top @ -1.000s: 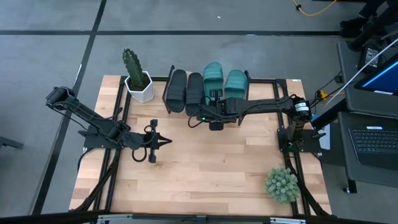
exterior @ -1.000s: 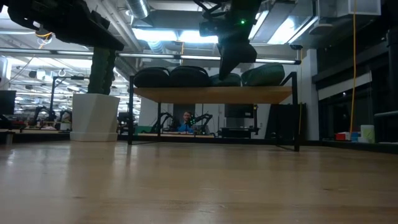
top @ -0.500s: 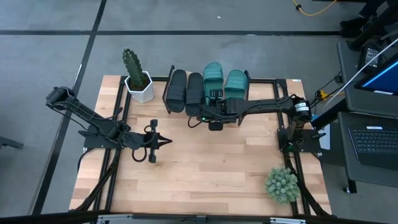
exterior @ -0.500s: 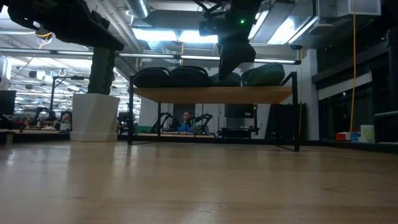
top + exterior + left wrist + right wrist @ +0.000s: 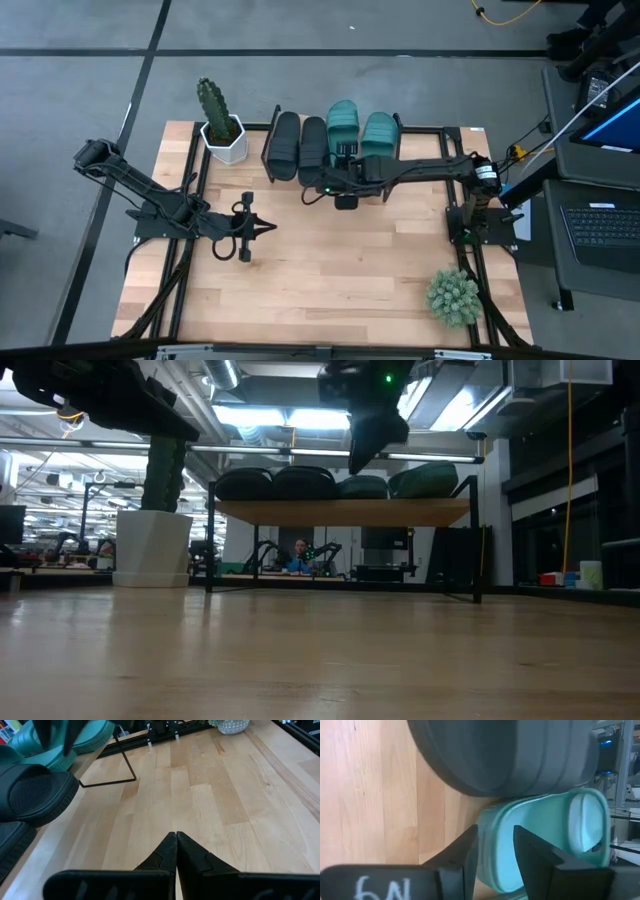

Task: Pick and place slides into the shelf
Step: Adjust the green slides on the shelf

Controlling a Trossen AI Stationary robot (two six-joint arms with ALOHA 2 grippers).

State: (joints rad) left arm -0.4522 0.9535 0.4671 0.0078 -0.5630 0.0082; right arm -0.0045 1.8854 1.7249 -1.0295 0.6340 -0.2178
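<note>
Left gripper (image 5: 244,229) is sitting pinched closed over the bare table (image 5: 330,270). Right gripper (image 5: 343,160) is hanging open, gripping nothing, just above the shelf (image 5: 340,511), which is holding all four slides (image 5: 330,140) side by side.

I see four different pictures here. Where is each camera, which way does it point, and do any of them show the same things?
High view: above the table, looking straight down; both arms show, left gripper and right gripper.
Low view: at tabletop height, looking level at the shelf; the right arm hangs above it.
Left wrist view: on the left arm, past its shut fingers toward bare table.
Right wrist view: on the right arm, its open fingers astride a teal slide.
Shared: all four show the slides.
</note>
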